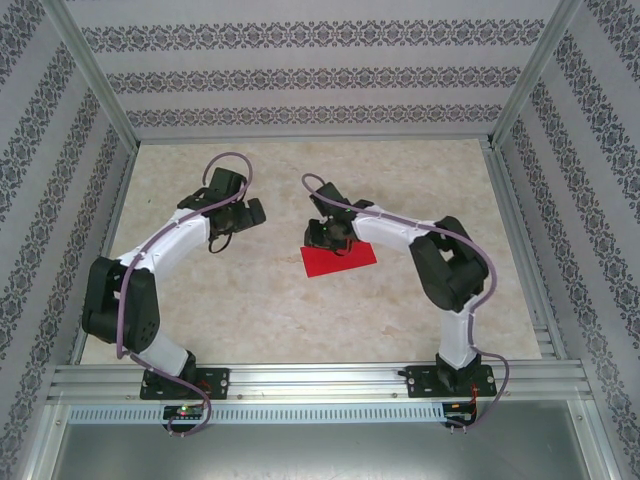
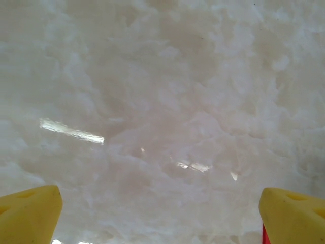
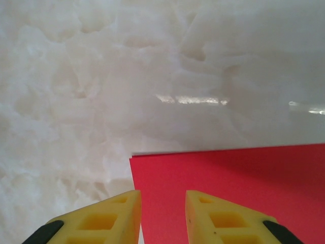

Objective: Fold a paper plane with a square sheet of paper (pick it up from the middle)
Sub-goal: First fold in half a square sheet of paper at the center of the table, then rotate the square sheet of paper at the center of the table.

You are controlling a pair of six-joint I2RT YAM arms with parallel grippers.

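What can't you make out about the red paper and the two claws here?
Top view: the right claw covers the far edge of the red paper; creases are too small to see.
Right wrist view: the paper runs off the right and bottom edges, its near part behind the fingers.
Left wrist view: a red sliver beside the left claw is cut off at the bottom edge.
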